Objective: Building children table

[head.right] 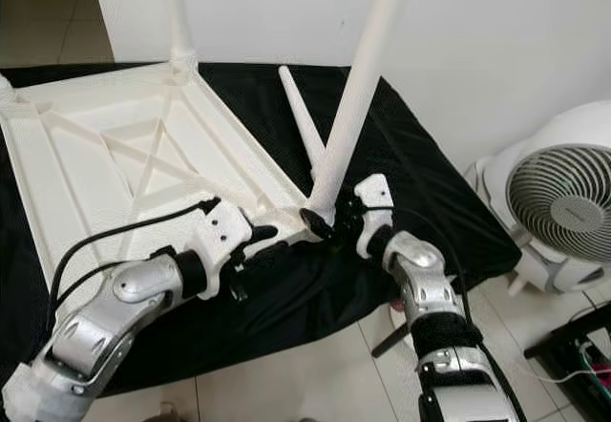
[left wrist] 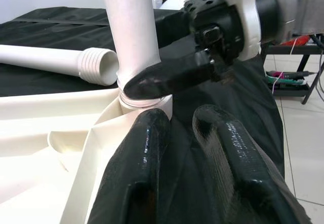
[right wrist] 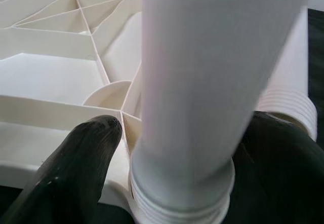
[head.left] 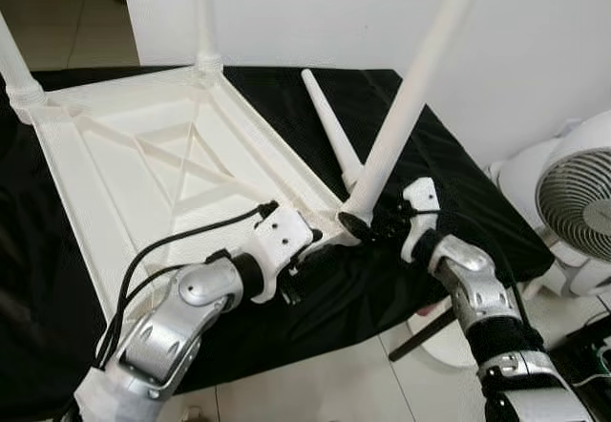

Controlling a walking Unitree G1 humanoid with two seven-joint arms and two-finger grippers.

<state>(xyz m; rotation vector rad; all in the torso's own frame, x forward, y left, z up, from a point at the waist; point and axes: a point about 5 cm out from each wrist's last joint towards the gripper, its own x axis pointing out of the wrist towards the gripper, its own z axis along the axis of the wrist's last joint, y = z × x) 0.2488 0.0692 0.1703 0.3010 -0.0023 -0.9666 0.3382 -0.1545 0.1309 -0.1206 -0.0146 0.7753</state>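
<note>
Right wrist view looks straight along the right gripper [right wrist: 167,148], whose two black fingers stand open around the long white tapered plastic leg [head.left: 410,97] just above its ribbed threaded end. That end sits at the near corner socket of the white ribbed plastic tabletop [head.left: 143,164], which lies upside down on the black-draped table [head.left: 458,155].

The step in hand looks like fitting the third leg — two white legs already stand at the tabletop's far corners, one [head.left: 202,11] at the back and one [head.left: 14,64] at the far left. The leg between the right gripper's fingers leans away from the tabletop rather than standing square to it. The next move, as I judge it, calls for bringing it upright over the socket and then turning it so the threads catch.

Left gripper [head.left: 301,274] rests against the tabletop's near edge beside that same corner, fingers slightly apart and holding nothing, seemingly steadying the tabletop. A spare white leg [head.left: 329,126] lies on the cloth just beyond the corner, its threaded end towards the socket.

Whether any thread has engaged is hard to tell — the fingers and the leg hide the socket's mouth. The upper ends of all the standing legs are cut off. A white floor fan [head.right: 563,198] stands off the table's right side.
</note>
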